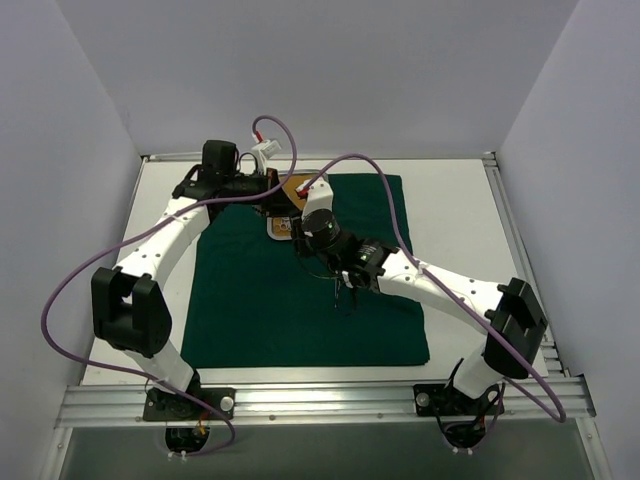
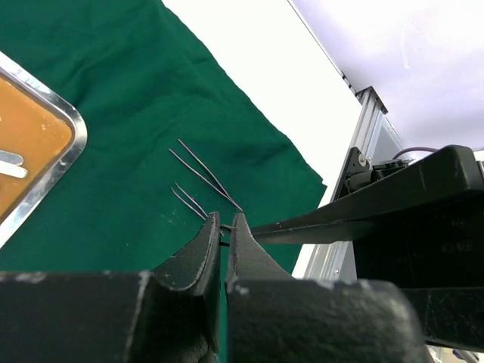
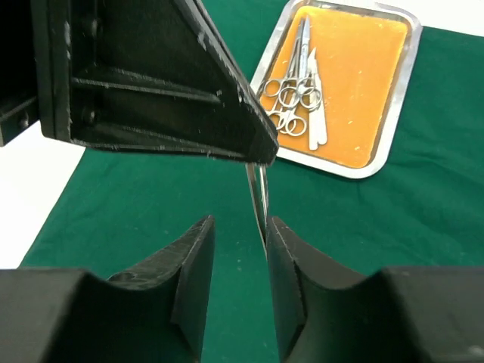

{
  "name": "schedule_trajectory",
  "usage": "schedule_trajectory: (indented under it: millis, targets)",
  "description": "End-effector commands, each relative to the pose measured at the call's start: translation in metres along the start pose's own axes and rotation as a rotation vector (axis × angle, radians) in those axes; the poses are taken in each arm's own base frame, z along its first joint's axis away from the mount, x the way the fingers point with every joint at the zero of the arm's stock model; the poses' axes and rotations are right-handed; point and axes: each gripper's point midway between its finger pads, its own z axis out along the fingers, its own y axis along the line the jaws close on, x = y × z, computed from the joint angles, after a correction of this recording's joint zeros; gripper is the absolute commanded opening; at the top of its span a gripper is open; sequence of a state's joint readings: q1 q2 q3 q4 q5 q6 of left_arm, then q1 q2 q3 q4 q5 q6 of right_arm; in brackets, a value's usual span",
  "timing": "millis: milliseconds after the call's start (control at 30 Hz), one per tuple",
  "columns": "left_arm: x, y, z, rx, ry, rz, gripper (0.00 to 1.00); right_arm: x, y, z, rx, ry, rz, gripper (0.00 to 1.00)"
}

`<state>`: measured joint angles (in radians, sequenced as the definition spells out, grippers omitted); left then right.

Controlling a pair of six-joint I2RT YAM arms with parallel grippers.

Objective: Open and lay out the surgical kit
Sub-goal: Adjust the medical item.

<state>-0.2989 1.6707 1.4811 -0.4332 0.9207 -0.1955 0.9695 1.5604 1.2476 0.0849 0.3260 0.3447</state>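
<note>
Near edge: an aluminium rail [image 1: 320, 400] carries both arm bases. Beyond it is the white table [image 1: 460, 210], with more rail along its right and far sides. The dark green cloth wrap [image 1: 270, 310] lies opened flat at the table's centre. Over mid-cloth, the right gripper [image 3: 240, 223] has its fingers set apart. A thin silver instrument [image 3: 258, 193] stands edge-on in the gap against one inner face; I cannot tell whether it is pinched. Toward the cloth's far left, the left gripper [image 2: 224, 221] sits high with its fingers drawn to a hairline slit; a grip on anything is not discernible. Two tweezers [image 2: 208, 180] lie on the cloth just past its tips. The steel tray [image 3: 363, 91], with its orange-brown floor, sits on the cloth's far part. Ring-handled instruments [image 3: 291, 98] are bunched along one side of it. Plain pale walls [image 1: 330, 70] close off three sides.
</note>
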Motion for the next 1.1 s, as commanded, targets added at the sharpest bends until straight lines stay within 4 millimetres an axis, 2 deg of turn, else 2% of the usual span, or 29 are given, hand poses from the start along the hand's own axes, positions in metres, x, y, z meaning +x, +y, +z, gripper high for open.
schedule_trajectory:
  millis: [0,133,267,333,533,900,933,1033,1067]
  targets:
    - [-0.003,-0.003,0.002,0.004,0.004,-0.008,0.02,-0.024,-0.002,-0.001,0.052,-0.061,0.004,0.29]
    - [-0.002,-0.004,0.003,0.009,0.007,-0.005,0.02,-0.024,-0.009,0.003,0.093,-0.057,-0.006,0.26]
    - [0.0,-0.006,0.006,0.017,0.015,-0.003,0.02,-0.024,-0.009,0.006,0.086,-0.056,-0.006,0.15]
    - [-0.001,-0.008,0.005,0.02,0.014,-0.002,0.02,-0.023,-0.009,0.009,0.081,-0.051,-0.004,0.13]
    - [-0.001,-0.009,0.005,0.024,0.017,-0.004,0.02,-0.021,-0.01,0.014,0.068,-0.046,0.013,0.09]
    - [-0.002,-0.011,0.005,0.032,0.017,-0.001,0.02,-0.015,-0.012,0.022,0.063,-0.016,0.005,0.12]
    - [-0.002,-0.011,0.005,0.034,0.017,-0.002,0.02,-0.014,-0.012,0.023,0.063,-0.014,0.006,0.11]
    - [-0.002,-0.011,0.005,0.033,0.017,-0.001,0.02,-0.016,-0.012,0.022,0.069,-0.017,0.006,0.0]
    - [-0.001,-0.011,0.005,0.033,0.019,-0.001,0.02,-0.018,-0.013,0.022,0.074,-0.021,0.011,0.0]
